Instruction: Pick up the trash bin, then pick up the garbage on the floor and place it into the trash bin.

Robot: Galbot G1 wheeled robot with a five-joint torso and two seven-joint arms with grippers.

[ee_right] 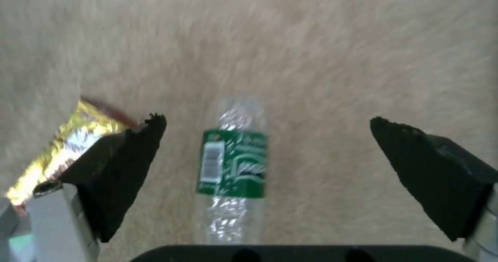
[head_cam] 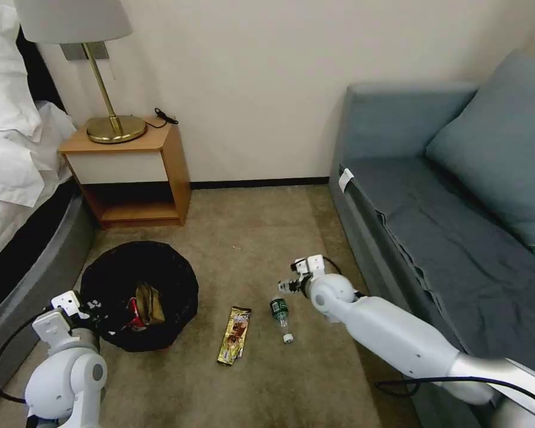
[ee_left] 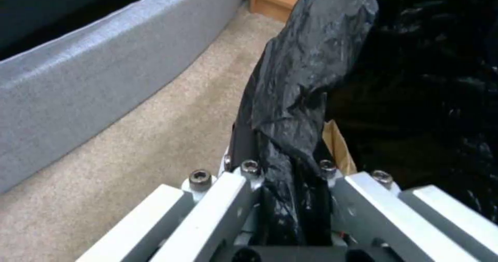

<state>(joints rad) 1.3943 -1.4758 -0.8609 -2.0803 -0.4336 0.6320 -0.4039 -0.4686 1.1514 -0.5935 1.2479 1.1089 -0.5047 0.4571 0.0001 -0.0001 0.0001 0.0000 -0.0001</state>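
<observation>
Crinkled glossy black plastic bag (head_cam: 138,279); clear plastic bottle (ee_right: 232,165); shiny foil wrapper (head_cam: 234,334); matt carpet (head_cam: 261,232).

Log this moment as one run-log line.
left gripper: shut on trash bin rim | right gripper: open above bottle | wrapper: on floor

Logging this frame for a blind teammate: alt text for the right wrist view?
The right gripper hangs open above a small clear bottle with a green label lying on beige carpet, the bottle between its two black fingertips. A gold snack wrapper lies beside it, partly behind one fingertip.
</observation>
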